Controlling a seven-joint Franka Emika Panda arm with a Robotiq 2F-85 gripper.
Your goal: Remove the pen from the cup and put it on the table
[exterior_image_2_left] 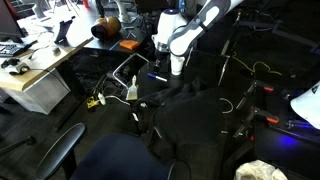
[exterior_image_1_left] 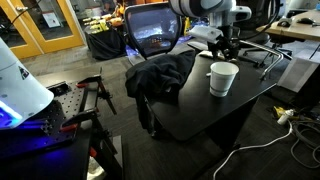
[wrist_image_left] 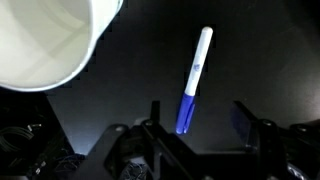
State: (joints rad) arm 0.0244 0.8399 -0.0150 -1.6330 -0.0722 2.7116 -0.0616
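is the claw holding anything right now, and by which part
Nothing is held. The claw is open, and the pen lies flat on the table, its blue end toward the claw, beside the cup.

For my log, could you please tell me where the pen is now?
In the wrist view the pen lies on the black table, outside the white cup and right of it in the picture, its blue end toward the open gripper.

A: Cups?
B: One plain white tapered cup (exterior_image_1_left: 222, 78).
A: Pens?
B: One white-barrelled pen with a blue cap (wrist_image_left: 193, 82), wrist view.
A: Surfaces?
B: One matte black tabletop (exterior_image_1_left: 200, 112).
A: Fingers?
B: Two dark fingers (wrist_image_left: 243, 118).
A: Other?
B: One crumpled black cloth (exterior_image_1_left: 160, 75). One mesh-backed office chair (exterior_image_1_left: 150, 30).
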